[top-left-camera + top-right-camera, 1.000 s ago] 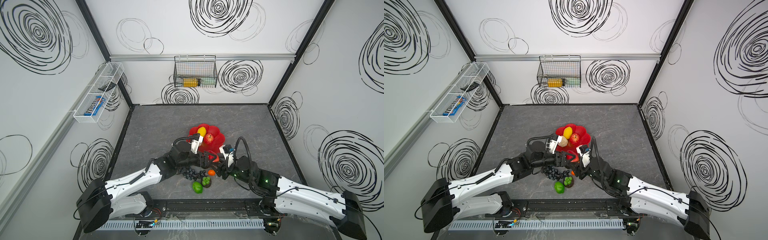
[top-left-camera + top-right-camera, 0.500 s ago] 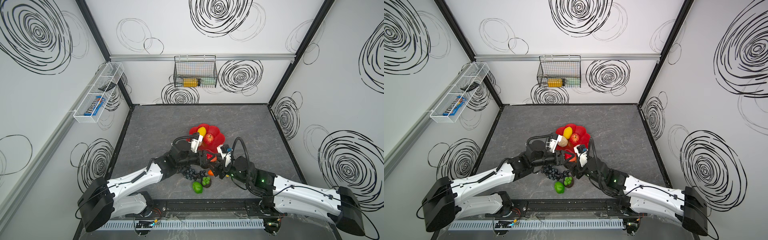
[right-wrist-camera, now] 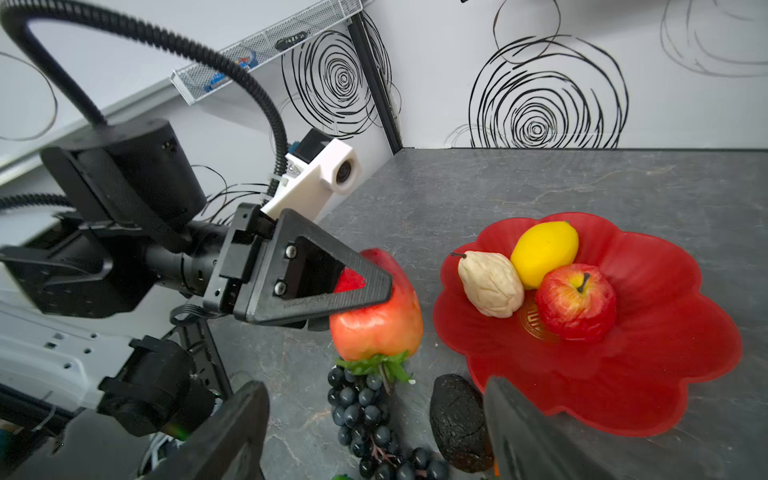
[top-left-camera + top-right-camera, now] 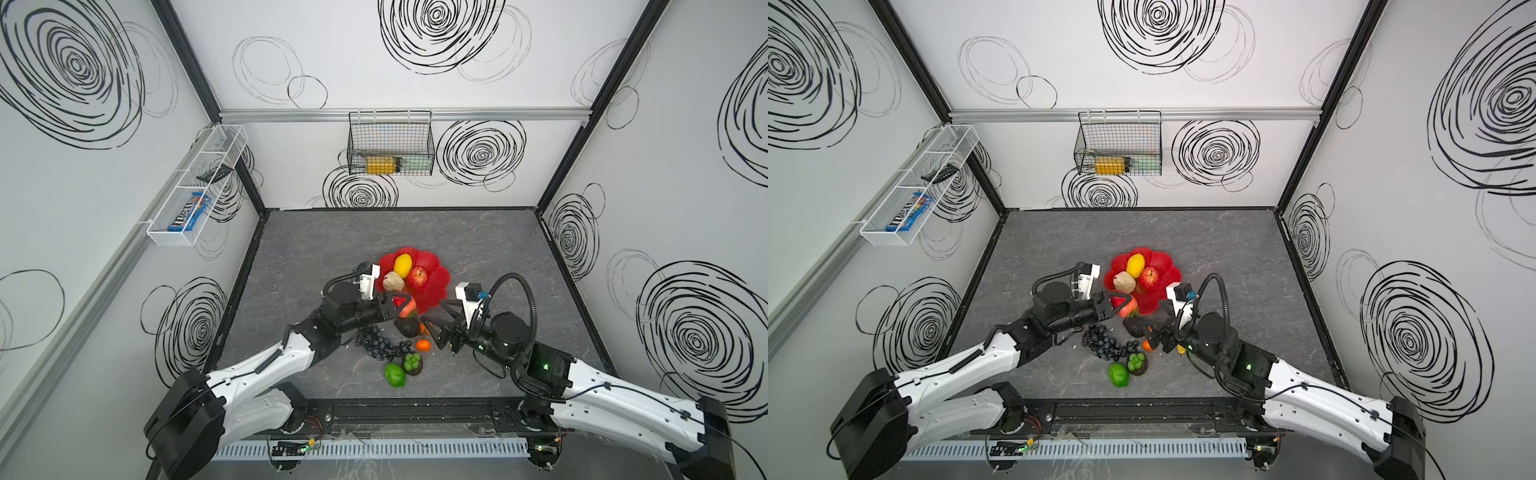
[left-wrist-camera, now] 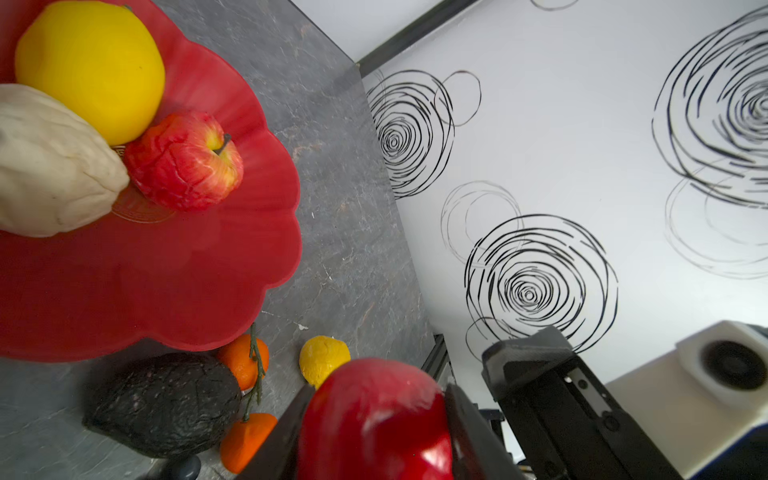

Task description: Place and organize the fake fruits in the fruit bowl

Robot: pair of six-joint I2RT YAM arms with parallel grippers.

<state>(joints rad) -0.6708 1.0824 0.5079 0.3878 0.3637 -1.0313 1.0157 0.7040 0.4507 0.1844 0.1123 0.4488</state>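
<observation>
While both top views are read, left gripper [image 4: 402, 306]: clamped on the strawberry [image 4: 410, 306], at the near rim of the fruit bowl [image 4: 439, 272], not yet inside.
Top views, right gripper [image 4: 435, 323]: jaws apart, empty, low beside the avocado [image 4: 409, 328] and an orange [image 4: 423, 345].
Left wrist view, bowl floor: bare glossy red beside the apple [image 5: 183, 166]; likely landing spot.
Left wrist view, method: clear the scalloped rim, lower until the strawberry rests, then release; dropped, it may roll off the shallow dish.
Right wrist view, strawberry: glossy, red fading to orange, green leafy cap pointing down, above the grape bunch [image 3: 365, 407].
Right wrist view, bowl contents: smooth yellow lemon [image 3: 544, 249], lumpy cream pear shape [image 3: 490, 282], wrinkled apple, touching one another.
Right wrist view, avocado: matte black, pebbled, on the table [image 3: 540, 187] just beside the rim.
</observation>
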